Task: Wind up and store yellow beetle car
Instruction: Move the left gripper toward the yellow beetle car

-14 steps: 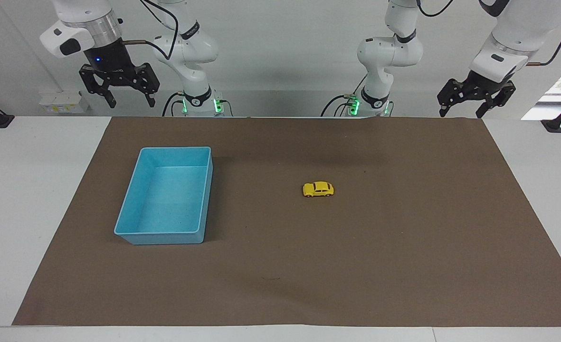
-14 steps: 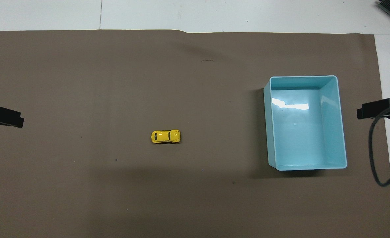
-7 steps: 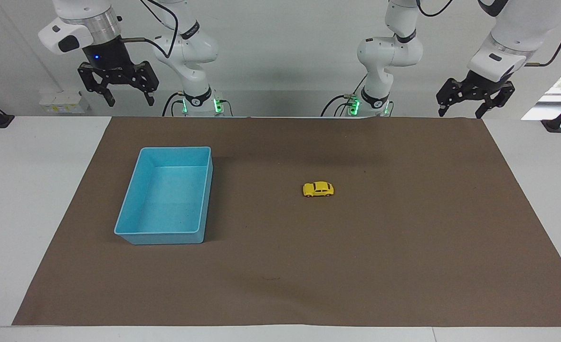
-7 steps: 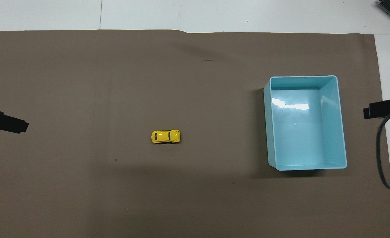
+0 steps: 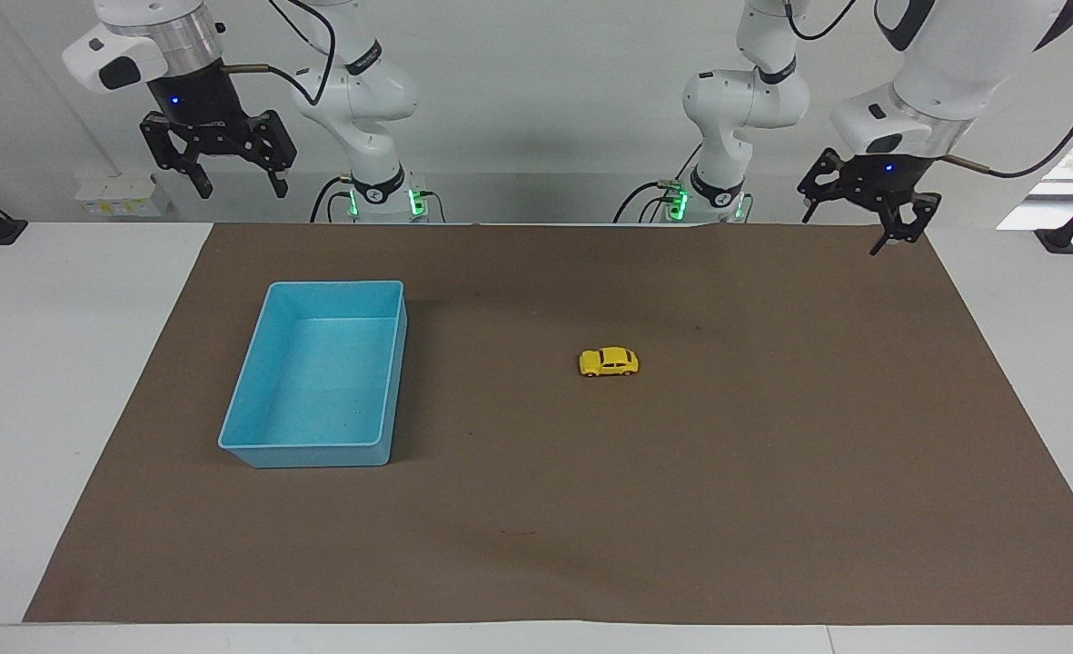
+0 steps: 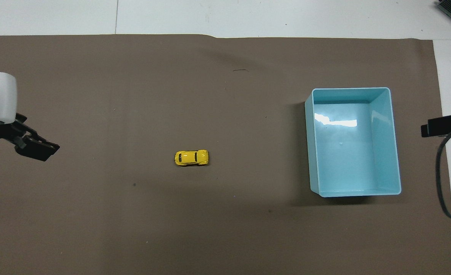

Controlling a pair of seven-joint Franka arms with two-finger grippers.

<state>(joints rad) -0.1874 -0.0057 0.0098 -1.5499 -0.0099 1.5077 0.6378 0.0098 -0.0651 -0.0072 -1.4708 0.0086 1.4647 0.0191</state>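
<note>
The yellow beetle car (image 5: 609, 362) stands on its wheels on the brown mat, about mid-table; it also shows in the overhead view (image 6: 191, 157). My left gripper (image 5: 854, 229) hangs open and empty in the air over the mat's edge at the left arm's end, apart from the car; the overhead view shows it (image 6: 34, 147) entering over the mat. My right gripper (image 5: 242, 189) is open and empty, raised high near its base; only its tip (image 6: 441, 126) shows in the overhead view, beside the bin.
A light blue bin (image 5: 254, 442) stands empty on the mat toward the right arm's end, also in the overhead view (image 6: 395, 152). The brown mat (image 5: 772, 509) covers most of the white table.
The left gripper has swung inward and down over the mat toward the car's side. The right gripper has risen slightly. The car and bin have not moved.
</note>
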